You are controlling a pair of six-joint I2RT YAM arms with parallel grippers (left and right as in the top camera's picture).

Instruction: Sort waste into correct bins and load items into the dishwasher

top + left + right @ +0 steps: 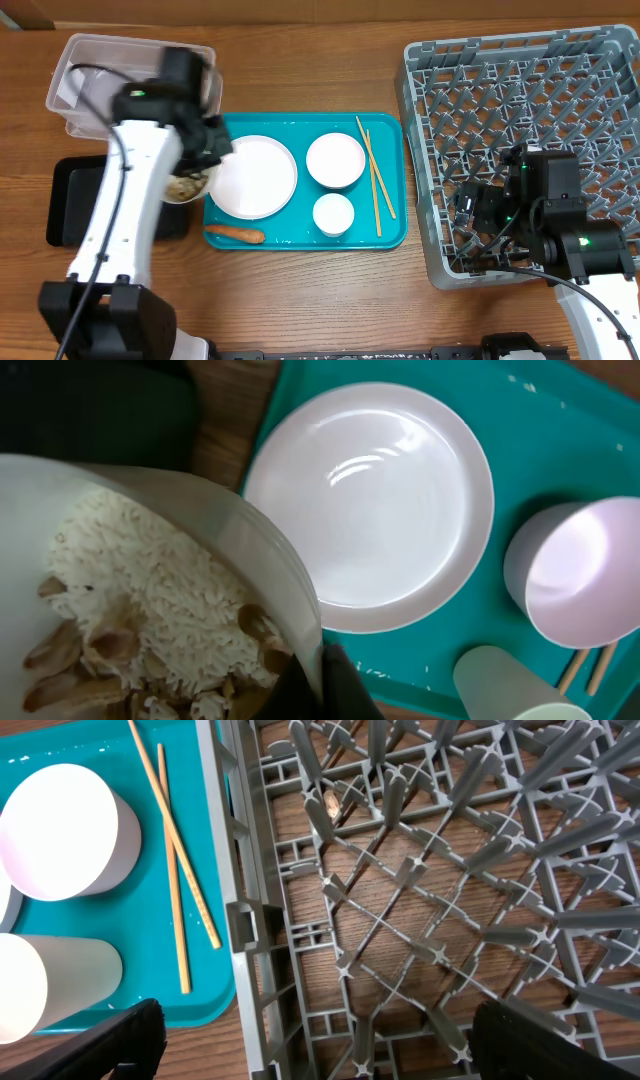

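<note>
Over by the left edge of the worktop, the left gripper (207, 158) is pinching the rim of the food bowl (270, 560), with one dark finger (335, 682) showing right against the white wall in the wrist view. Inside are the scraps (150, 600), white rice with brown nutty bits heaped on the near side. The bowl hangs between the black tray (65, 205) and the teal tray (395, 235), well clear of the wood. The clear tub (75, 70) is up in the far left corner, partly under the arm. On the teal tray at mid-table, the plate (253, 176) lies at the left end, the wider bowl (335, 160) beside it, and the small cup (333, 214) nearer the front edge. The chopsticks (375, 180) lie side by side along the tray's right end, and the carrot (235, 235) lies at its near left corner. On the right side, the dish rack (520, 100) fills the far right corner. The right gripper (320, 1055) hangs over the rack's near left part, fingers (100, 1040) spread wide with only pegs and grid between them.
</note>
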